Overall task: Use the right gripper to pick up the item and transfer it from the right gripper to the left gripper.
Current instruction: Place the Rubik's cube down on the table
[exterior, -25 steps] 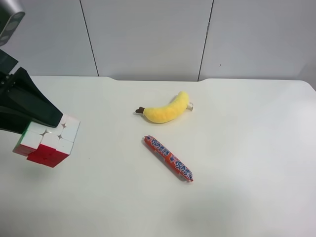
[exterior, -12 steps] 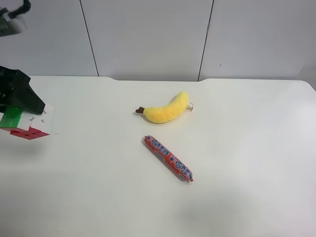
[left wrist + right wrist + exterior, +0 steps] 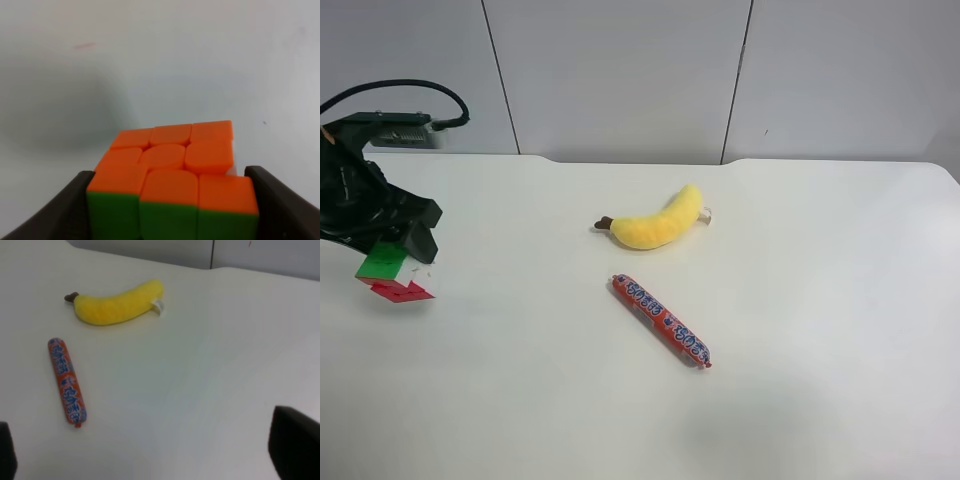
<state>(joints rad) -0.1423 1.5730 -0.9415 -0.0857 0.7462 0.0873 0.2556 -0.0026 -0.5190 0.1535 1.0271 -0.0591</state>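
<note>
Left gripper [image 3: 392, 245]: black, at the far left of the exterior high view, near the table's edge, tilted down toward the tabletop, with a black cable looping above it. Its fingers [image 3: 67, 212] are clamped on opposite sides of the puzzle cube [image 3: 394, 274]. In the left wrist view the two dark plates flank the cube's green face, and its orange face is turned to the camera.

Puzzle cube: 3x3, held just above the table surface at the exterior high view's left edge, well apart from the other objects. Green, red and white faces show from above. It does not touch the table.

Right gripper [image 3: 150, 460]: only two dark fingertips show, at opposite lower corners of the right wrist view, spread wide with nothing between them. It is out of the exterior high view.

Plush banana [image 3: 656, 221]: yellow, brown stem tip, small white tag at the other end; the tag's writing is too small to read. It lies near the table's middle.

Sausage stick [image 3: 660, 320]: orange-red wrapper with blue and white printed lettering, not legible. It lies diagonally near the banana, not touching it.

Table [image 3: 800, 300]: matte white, rounded far edge.

Backdrop: pale grey wall panels [image 3: 620, 70] with dark vertical seams.
</note>
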